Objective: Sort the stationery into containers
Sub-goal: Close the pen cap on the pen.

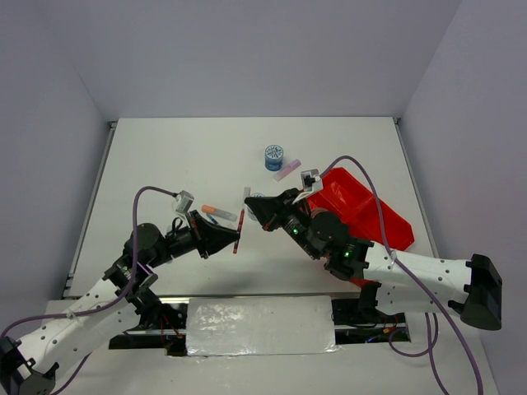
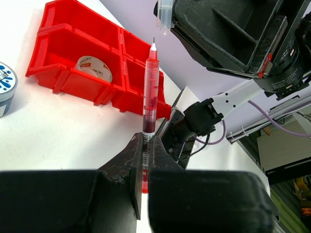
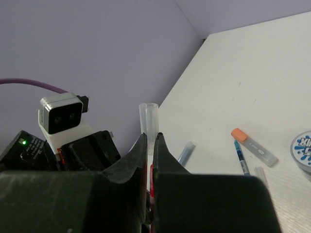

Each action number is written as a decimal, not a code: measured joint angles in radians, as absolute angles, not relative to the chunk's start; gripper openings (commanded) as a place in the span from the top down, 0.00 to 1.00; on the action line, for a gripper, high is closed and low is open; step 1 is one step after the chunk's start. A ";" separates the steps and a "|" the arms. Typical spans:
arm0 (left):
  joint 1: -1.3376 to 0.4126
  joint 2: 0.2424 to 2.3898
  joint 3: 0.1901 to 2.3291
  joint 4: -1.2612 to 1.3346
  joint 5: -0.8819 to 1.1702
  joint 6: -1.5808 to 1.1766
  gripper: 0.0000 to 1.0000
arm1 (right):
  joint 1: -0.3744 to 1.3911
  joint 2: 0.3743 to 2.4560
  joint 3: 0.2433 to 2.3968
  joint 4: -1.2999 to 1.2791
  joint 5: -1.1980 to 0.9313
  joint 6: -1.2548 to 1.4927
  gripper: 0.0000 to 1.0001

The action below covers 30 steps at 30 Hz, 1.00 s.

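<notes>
My left gripper (image 1: pixel 234 234) (image 2: pixel 145 138) is shut on a red pen (image 2: pixel 151 87) (image 1: pixel 239 232), whose uncapped tip points at my right gripper. My right gripper (image 1: pixel 249 202) (image 3: pixel 150 137) is shut on a clear pen cap (image 3: pixel 148 119) (image 2: pixel 164 19), held just off the pen's tip. The red divided tray (image 1: pixel 366 216) (image 2: pixel 58 43) lies at the right, with a clear tape ring (image 2: pixel 95 68) in one compartment. One blue-white tub (image 1: pixel 273 156) and a pink stick (image 1: pixel 287 170) lie beyond the grippers. An orange-tipped marker (image 3: pixel 252 145) (image 1: pixel 216 211), a blue pen (image 3: pixel 241 158) and a light blue pen (image 3: pixel 186 151) lie on the table.
A second blue-white tub (image 3: pixel 303 150) (image 2: pixel 5 85) sits near my right gripper, mostly hidden in the top view. The two arms meet over the table's middle. Grey-lilac walls close the table at the far side and the left.
</notes>
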<state>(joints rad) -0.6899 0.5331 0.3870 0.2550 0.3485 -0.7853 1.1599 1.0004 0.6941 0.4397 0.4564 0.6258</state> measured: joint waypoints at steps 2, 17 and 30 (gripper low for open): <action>-0.690 0.533 0.387 0.255 0.349 -0.785 1.00 | 1.159 1.000 0.694 0.439 0.456 0.626 1.00; -0.690 0.525 0.387 0.254 0.345 -0.785 1.00 | 1.158 1.023 0.694 0.441 0.433 0.640 1.00; -0.690 0.520 0.387 0.250 0.334 -0.785 1.00 | 1.158 1.029 0.657 0.479 0.398 0.688 1.00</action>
<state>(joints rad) -0.6899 0.5201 0.3870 0.2504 0.3340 -0.7853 1.1580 1.0290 0.6575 0.4789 0.3985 0.6880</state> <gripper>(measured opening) 0.138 0.046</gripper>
